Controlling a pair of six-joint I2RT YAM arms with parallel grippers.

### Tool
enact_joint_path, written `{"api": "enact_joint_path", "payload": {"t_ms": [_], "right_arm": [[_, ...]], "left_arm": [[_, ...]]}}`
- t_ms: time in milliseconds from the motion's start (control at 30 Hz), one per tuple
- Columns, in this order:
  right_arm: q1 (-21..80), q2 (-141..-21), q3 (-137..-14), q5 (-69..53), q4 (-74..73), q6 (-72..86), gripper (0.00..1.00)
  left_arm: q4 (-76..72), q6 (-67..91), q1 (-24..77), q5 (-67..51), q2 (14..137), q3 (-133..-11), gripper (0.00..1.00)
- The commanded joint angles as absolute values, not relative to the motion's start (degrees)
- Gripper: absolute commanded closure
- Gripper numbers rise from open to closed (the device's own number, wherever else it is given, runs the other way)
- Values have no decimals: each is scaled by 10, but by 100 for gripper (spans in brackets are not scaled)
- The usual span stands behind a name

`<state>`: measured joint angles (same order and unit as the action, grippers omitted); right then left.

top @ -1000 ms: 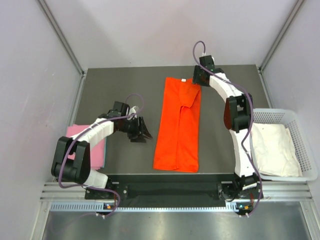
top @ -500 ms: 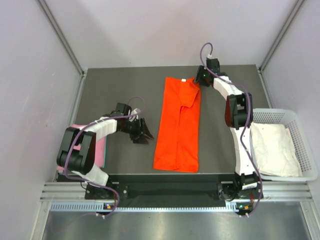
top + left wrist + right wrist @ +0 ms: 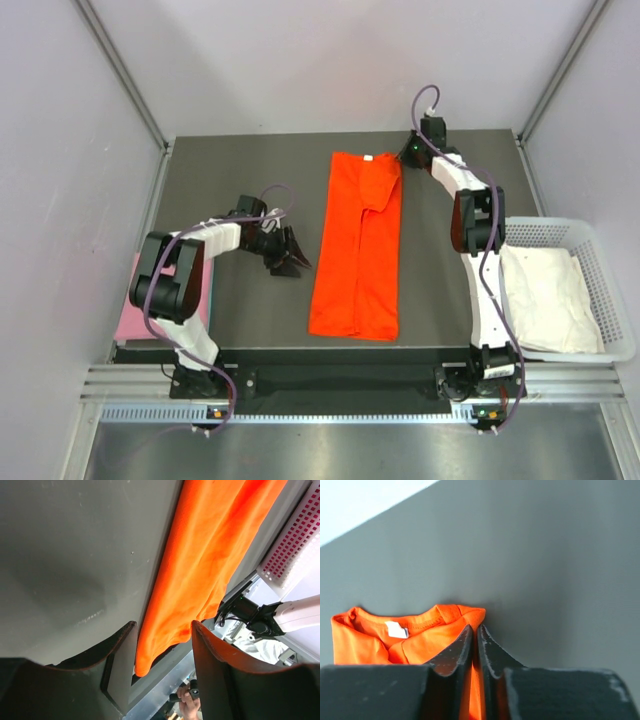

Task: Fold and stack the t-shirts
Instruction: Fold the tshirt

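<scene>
Right gripper [image 3: 408, 156] is at the far right corner of the orange-red t-shirt [image 3: 355, 250], its two fingers pressed almost together with a thin fold of the collar-end fabric pinched between them. In the wrist view the white neck label [image 3: 396, 629] lies just left of that grip. The shirt is folded into a long narrow strip lying flat down the middle of the dark table [image 3: 240, 180], collar at the far end. Left gripper [image 3: 290, 258] hovers low over bare table beside the strip's left edge, near it but apart, jaws spread and holding nothing. A pink t-shirt [image 3: 130, 322] lies at the table's left edge, partly hidden by the left arm. A white t-shirt [image 3: 550, 295] lies in the white basket [image 3: 600, 240] at the right.
</scene>
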<state>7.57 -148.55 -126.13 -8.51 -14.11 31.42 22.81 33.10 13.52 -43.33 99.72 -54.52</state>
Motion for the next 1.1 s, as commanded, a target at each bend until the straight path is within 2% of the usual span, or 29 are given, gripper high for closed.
{"api": "enact_joint_path", "payload": {"t_ms": [0, 100, 267, 300, 367, 400, 433, 467, 533, 733, 867, 933, 1067], "right_arm": [[67, -1518, -1303, -68, -121, 326, 93], [67, -1530, -1321, -59, -97, 358, 99], [65, -1572, -1397, -68, -82, 393, 100], [65, -1572, -1402, -69, -80, 395, 96], [66, -1557, -1404, -49, -101, 399, 74], [66, -1548, -1404, -45, -116, 396, 60], [64, -1538, -1401, -40, -145, 382, 56], [62, -1511, -1396, -37, -161, 371, 48], [60, -1473, -1371, -25, -197, 334, 42], [44, -1289, -1202, -21, -262, 248, 32], [50, -1131, -984, -48, -263, 219, 30], [57, -1072, -851, -65, -247, 210, 30], [90, -878, -624, -105, -194, 247, 35]], "left_arm": [[221, 331, 131, -453, 1015, -573, 48], [221, 335, 130, -451, 1028, -588, 48], [221, 338, 128, -453, 1041, -599, 43], [220, 338, 128, -453, 1041, -600, 41], [215, 340, 128, -453, 1041, -597, 38], [213, 342, 128, -454, 1041, -594, 37], [210, 344, 128, -455, 1041, -585, 36], [203, 346, 127, -458, 1042, -578, 36], [194, 359, 128, -469, 1036, -559, 36], [199, 364, 130, -470, 996, -522, 32], [178, 386, 140, -464, 960, -470, 35], [158, 406, 150, -462, 931, -433, 35], [150, 423, 195, -443, 904, -389, 37]]}}
